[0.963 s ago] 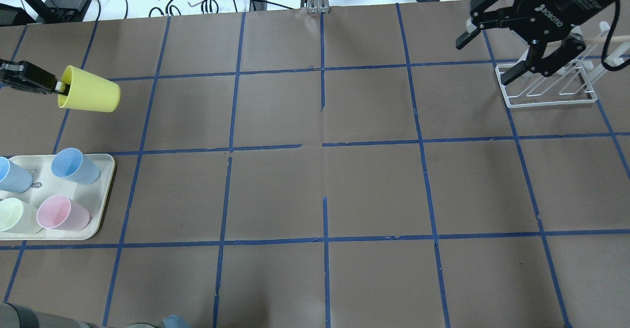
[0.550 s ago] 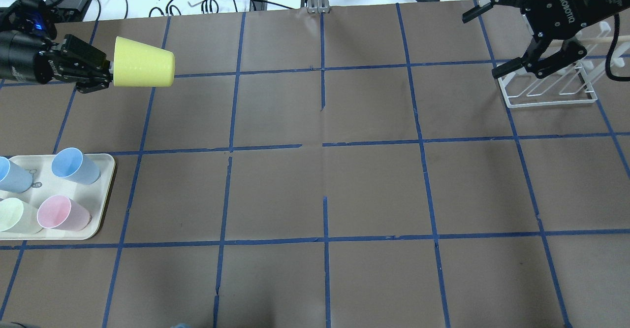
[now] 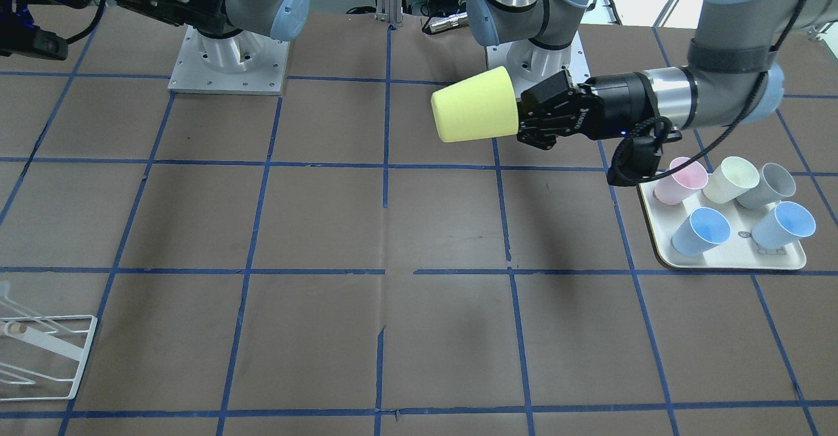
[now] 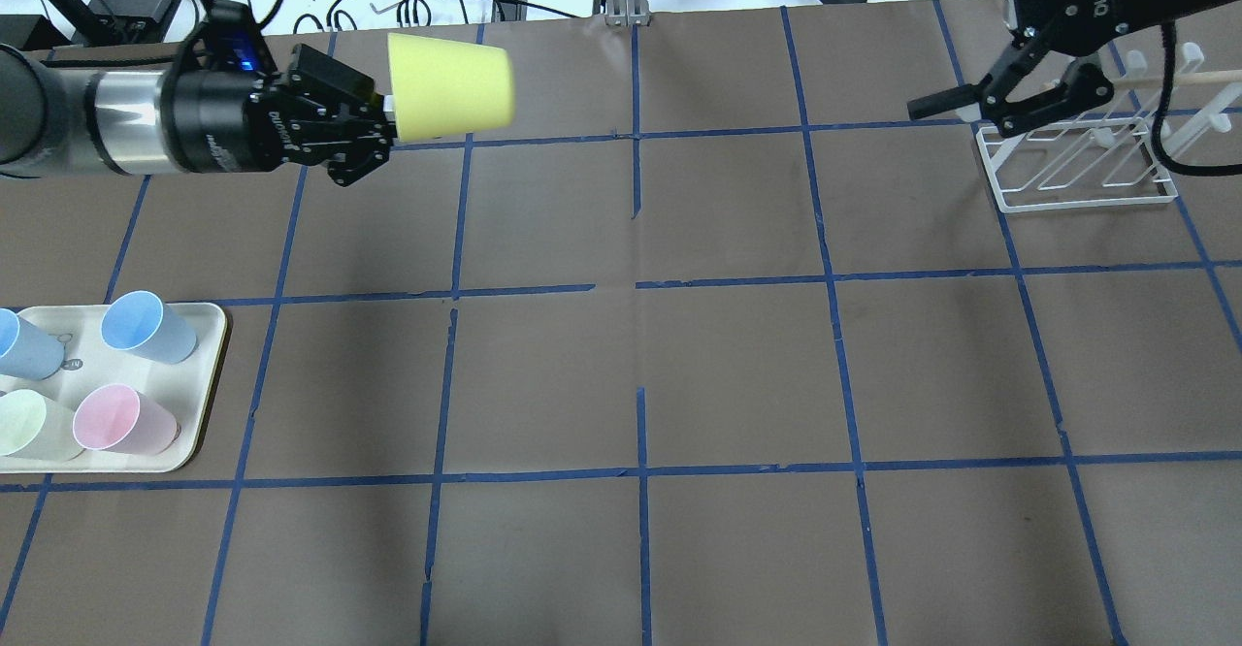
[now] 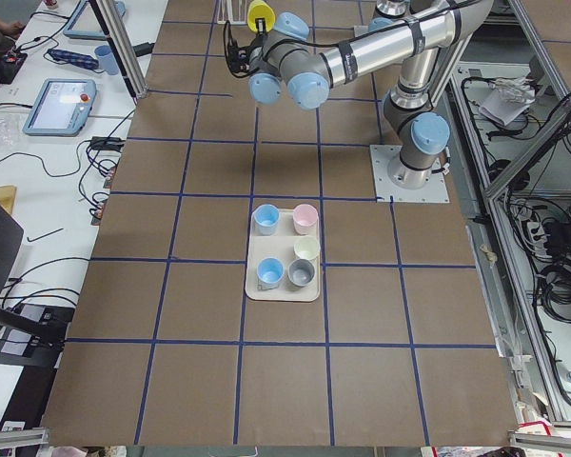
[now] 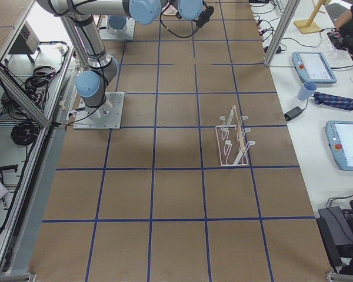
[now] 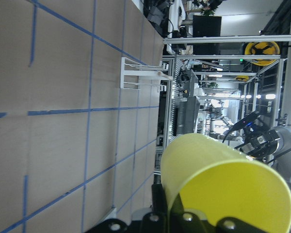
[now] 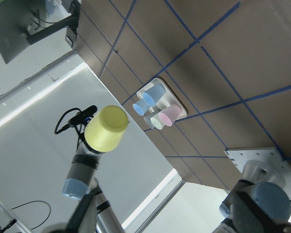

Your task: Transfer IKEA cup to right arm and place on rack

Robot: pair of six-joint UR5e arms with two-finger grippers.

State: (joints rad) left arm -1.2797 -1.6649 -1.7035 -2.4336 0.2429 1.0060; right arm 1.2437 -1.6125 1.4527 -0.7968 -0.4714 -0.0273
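Observation:
The yellow IKEA cup (image 4: 449, 85) hangs on its side above the table's far left-centre, with its base towards the robot's right. My left gripper (image 4: 383, 108) is shut on its rim. The cup also shows in the front view (image 3: 474, 105), the left wrist view (image 7: 223, 184) and the right wrist view (image 8: 106, 128). My right gripper (image 4: 902, 30) is open and empty, raised at the far right, just left of and above the white wire rack (image 4: 1077, 166). The rack stands empty and also shows in the right exterior view (image 6: 234, 138).
A cream tray (image 4: 209, 374) at the near left holds several pastel cups, blue, pink and pale ones; it also shows in the front view (image 3: 727, 262). Cables and devices lie beyond the table's far edge. Blue tape lines grid the brown table.
My left arm has carried the cup to the right and farther across the table, towards the centre line. My right gripper has risen and turned near the rack and stays open.

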